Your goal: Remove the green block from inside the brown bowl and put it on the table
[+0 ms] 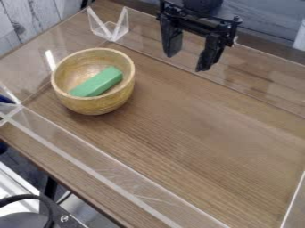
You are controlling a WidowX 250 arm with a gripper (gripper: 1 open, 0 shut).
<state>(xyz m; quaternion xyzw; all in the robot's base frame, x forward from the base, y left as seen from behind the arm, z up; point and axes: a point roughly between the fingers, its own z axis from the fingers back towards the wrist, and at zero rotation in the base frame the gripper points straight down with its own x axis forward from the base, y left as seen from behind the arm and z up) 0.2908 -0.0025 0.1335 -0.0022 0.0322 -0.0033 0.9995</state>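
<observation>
Green block: one, lying inside the bowl
Brown bowl: one, sitting on the bench
Claw: one, hanging open, empty

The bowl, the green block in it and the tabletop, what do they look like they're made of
The brown bowl looks like pale turned wood, smooth and matte. The green block has soft edges and no shine, maybe foam or rubber. The table shows wood grain under a glossy finish, possibly laminate.

You have one fixed view, set high above the near corner of the table and angled down across it. It frames the surface at moderate range, far edge uppermost.
</observation>
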